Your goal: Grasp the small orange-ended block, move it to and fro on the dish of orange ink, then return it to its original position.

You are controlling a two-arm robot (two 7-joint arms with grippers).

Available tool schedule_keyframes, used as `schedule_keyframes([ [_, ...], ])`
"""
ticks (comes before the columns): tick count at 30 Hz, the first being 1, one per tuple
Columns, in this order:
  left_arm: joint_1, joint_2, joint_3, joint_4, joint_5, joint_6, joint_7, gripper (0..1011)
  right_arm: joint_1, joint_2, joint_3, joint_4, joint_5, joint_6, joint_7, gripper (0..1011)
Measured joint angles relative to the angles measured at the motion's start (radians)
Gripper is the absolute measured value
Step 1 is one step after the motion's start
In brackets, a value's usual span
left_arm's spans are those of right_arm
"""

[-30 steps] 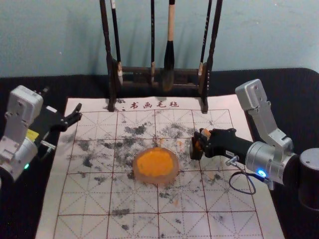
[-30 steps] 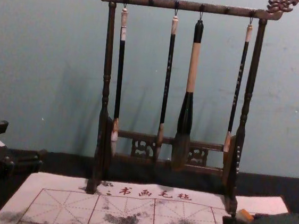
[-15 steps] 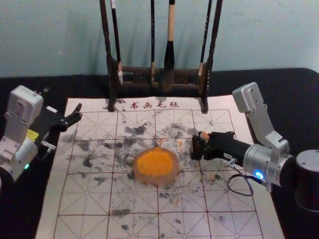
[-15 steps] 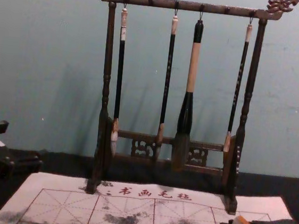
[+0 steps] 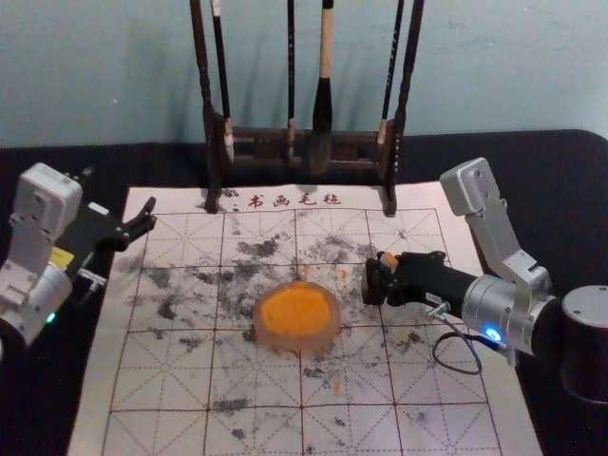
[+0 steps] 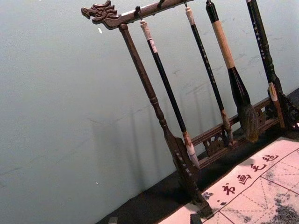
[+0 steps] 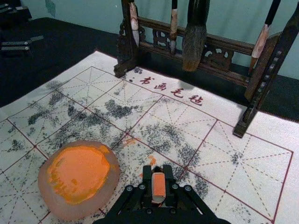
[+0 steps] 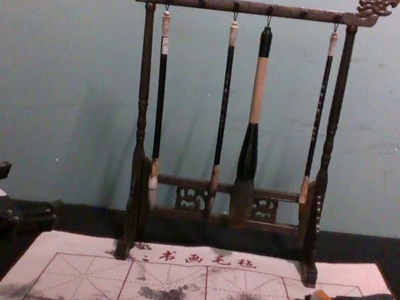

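jaws of the right gripper [image 7: 158, 172] grip a small orange-ended block [image 7: 159, 185], right of a round pinkish ink dish [image 7: 106, 189]. for even inking, keep it upright; stroke lightly. left gripper [image 5: 150, 213] idle, spread, far left.

So the left arm [image 5: 27, 255] is silvery grey with rounded corners, plus a yellow sticker [image 5: 61, 258], a little green light [image 5: 51, 318] and a black left pincer [image 5: 148, 217]. The right arm [image 5: 486, 302] is silvery too, but rocks a blue light [image 5: 493, 334], a dark looped cable [image 5: 460, 332] and a chunky black joint [image 5: 586, 366]. The black right pincer [image 5: 374, 282] has round screws [image 7: 188, 188], pretty neat.
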Motion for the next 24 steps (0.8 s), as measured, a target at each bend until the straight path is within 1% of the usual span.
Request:
schedule_keyframes([
  [3,0.000,0.000,0.000,0.000,0.000,0.000,0.000,1001,0.000,0.000,0.000,0.000,0.001,0.000,0.000,123],
  [4,0.000,0.000,0.000,0.000,0.000,0.000,0.000,1001,0.000,0.000,0.000,0.000,0.002,0.000,0.000,168],
  [6,0.000,0.000,0.000,0.000,0.000,0.000,0.000,1001,0.000,0.000,0.001,0.000,0.002,0.000,0.000,199],
  [8,0.000,0.000,0.000,0.000,0.000,0.000,0.000,1001,-0.001,0.000,0.001,0.000,0.002,0.000,0.000,274],
  [10,0.000,0.000,0.000,0.000,0.000,0.000,0.000,1002,-0.001,0.001,0.001,0.000,0.003,0.000,0.000,307],
  [11,0.000,0.000,0.000,0.000,0.000,0.000,0.000,1001,-0.001,0.000,0.001,0.000,0.003,-0.001,-0.001,372],
  [14,0.000,0.000,0.000,0.000,0.000,0.000,0.000,1001,-0.001,0.000,0.002,-0.001,0.003,-0.001,-0.001,448],
  [19,0.000,0.000,0.000,0.000,0.000,0.000,0.000,1001,-0.001,0.001,0.002,-0.001,0.004,-0.001,-0.001,637],
  [22,0.000,0.000,0.000,0.000,0.000,0.000,0.000,1001,-0.001,0.000,0.002,-0.001,0.004,-0.001,-0.001,696],
  [23,0.000,0.000,0.000,0.000,0.000,0.000,0.000,1001,-0.001,0.000,0.002,-0.002,0.004,-0.001,-0.001,755],
  [24,0.000,0.000,0.000,0.000,0.000,0.000,0.000,1001,-0.001,0.000,0.002,-0.002,0.004,-0.001,-0.001,774],
])
